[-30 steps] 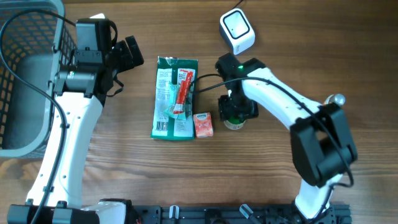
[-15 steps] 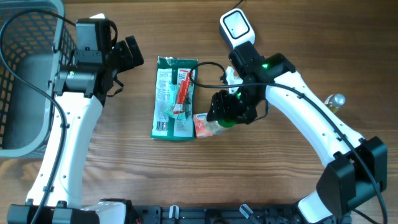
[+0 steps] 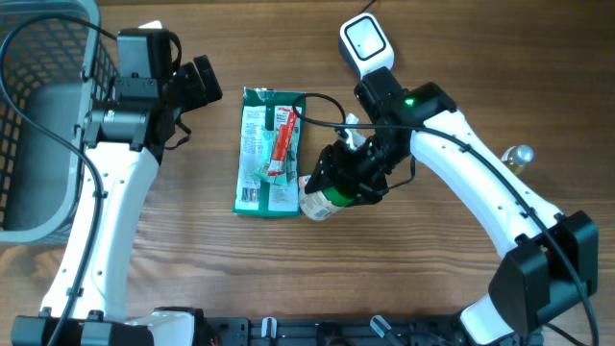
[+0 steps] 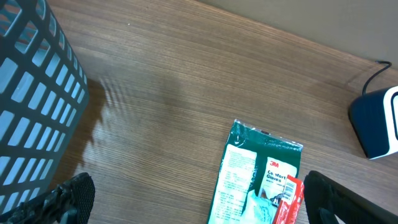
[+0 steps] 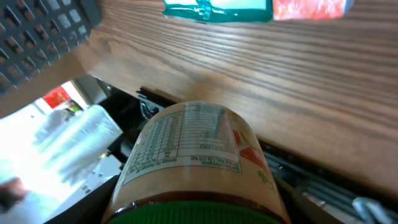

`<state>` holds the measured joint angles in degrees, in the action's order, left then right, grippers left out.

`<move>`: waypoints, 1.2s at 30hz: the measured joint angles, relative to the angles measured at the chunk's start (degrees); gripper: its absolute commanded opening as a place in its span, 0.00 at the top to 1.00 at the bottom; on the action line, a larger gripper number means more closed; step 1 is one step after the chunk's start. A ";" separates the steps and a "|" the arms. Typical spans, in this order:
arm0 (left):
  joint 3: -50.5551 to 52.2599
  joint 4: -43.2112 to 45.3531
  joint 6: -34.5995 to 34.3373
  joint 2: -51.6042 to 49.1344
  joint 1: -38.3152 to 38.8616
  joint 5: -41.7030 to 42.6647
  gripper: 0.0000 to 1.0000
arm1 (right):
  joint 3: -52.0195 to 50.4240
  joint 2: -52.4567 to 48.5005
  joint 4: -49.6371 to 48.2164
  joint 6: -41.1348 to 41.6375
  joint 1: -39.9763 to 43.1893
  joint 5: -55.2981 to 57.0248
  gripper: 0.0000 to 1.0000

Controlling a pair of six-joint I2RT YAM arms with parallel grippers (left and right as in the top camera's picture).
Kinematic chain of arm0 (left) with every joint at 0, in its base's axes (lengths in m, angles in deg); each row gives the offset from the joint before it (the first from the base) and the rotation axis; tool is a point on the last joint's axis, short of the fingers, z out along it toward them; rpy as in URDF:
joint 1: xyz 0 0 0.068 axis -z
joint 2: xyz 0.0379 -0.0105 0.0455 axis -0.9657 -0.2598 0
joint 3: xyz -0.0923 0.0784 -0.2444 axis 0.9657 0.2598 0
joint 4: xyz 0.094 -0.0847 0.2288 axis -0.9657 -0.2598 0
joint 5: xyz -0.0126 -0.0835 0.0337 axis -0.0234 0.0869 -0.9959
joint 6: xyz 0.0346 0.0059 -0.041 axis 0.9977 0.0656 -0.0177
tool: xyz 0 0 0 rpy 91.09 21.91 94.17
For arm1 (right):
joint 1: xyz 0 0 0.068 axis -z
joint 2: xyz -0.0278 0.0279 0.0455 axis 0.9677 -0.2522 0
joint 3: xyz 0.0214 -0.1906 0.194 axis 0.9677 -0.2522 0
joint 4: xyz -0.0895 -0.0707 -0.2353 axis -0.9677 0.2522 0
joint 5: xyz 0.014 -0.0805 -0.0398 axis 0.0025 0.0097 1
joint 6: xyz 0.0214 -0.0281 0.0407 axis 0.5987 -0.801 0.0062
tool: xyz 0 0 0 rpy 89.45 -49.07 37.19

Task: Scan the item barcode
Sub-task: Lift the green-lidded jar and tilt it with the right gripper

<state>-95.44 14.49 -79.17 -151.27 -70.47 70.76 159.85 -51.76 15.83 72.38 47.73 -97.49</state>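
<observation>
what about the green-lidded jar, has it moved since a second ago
Yes. The jar moved left toward the green glove pack: it stood well right of it, now it is tipped sideways at the pack's lower right corner.

- One jar (image 3: 322, 200) with a green lid and a printed label.
- One white scanner (image 3: 366, 45).
- One flat green packet (image 3: 268, 154).
- One red tube (image 3: 282, 144), lying on the green packet.
- One small red packet (image 5: 308, 7).
- One grey mesh basket (image 3: 19, 58).
- One small shiny round thing (image 3: 520, 154).
- Two robot arms: left arm (image 3: 106, 221), right arm (image 3: 480, 192).
- One wooden table (image 3: 192, 269).
</observation>
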 measured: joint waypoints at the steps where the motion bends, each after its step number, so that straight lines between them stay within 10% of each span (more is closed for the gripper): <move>1: 0.00 0.02 0.00 0.00 0.00 0.00 0.00 | 0.00 0.00 0.07 0.63 0.00 -0.17 0.96; 36: 0.00 0.02 0.00 0.00 0.00 0.00 0.00 | 0.00 0.00 2.64 4.90 0.00 -7.08 0.96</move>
<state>-95.44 14.51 -79.17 -151.27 -70.47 70.76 159.85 -51.76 18.47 77.27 47.73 -104.57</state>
